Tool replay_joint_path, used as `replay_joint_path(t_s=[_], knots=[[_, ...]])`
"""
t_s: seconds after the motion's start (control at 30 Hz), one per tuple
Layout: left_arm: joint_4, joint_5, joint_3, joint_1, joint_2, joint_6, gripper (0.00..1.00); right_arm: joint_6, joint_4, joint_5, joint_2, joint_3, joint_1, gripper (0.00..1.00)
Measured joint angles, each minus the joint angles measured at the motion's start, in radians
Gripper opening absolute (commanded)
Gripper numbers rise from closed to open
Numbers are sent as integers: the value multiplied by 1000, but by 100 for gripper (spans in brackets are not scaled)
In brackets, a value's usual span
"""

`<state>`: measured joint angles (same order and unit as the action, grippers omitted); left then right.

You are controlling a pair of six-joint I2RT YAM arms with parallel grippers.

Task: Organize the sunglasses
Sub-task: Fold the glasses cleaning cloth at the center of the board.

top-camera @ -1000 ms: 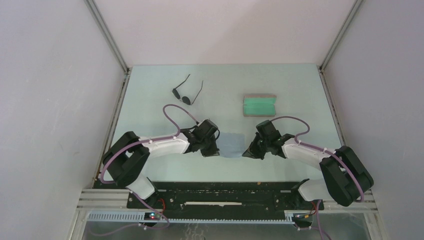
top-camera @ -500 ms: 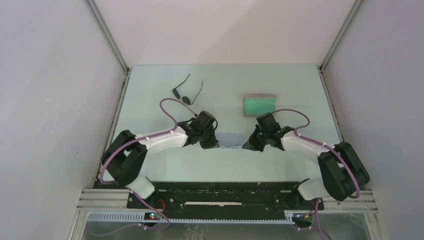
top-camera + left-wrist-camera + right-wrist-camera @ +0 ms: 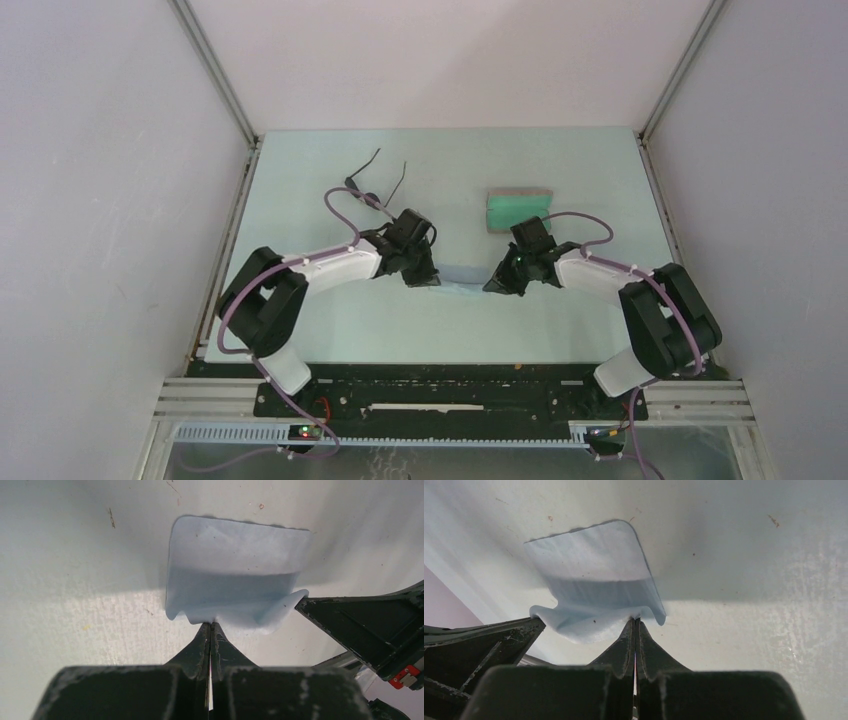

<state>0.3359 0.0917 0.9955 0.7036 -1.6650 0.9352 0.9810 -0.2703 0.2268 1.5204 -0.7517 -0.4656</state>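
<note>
The sunglasses [image 3: 372, 184], thin black wire with dark lenses, lie at the far left of the table, partly behind the left arm's cable. A light blue cloth [image 3: 458, 277] hangs lifted between both grippers. My left gripper [image 3: 211, 625] is shut on the cloth [image 3: 235, 590] at its near left corner. On the cloth [image 3: 599, 587] at its near right corner my right gripper [image 3: 635, 621] is pinched shut. The cloth's far edge rests on the table while the near edge is raised. In the top view the left gripper [image 3: 427, 279] and right gripper [image 3: 492, 286] face each other.
A grey oblong case [image 3: 519, 209] with green lining lies open at the far right of centre, just beyond the right wrist. Grey walls and metal frame rails enclose the pale green table [image 3: 330, 330] on three sides.
Both grippers have moved away from the bases toward the far side, carrying the cloth's near edge up and over. The cloth now looks much narrower from above. The left arm's cable covers part of the sunglasses.
</note>
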Motion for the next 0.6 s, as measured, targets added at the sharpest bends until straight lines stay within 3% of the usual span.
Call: replay_joint_path(t_s=[0.6], knots=[[15, 29, 36, -34, -69, -22, 0, -16, 5, 24, 71, -50, 42, 0]])
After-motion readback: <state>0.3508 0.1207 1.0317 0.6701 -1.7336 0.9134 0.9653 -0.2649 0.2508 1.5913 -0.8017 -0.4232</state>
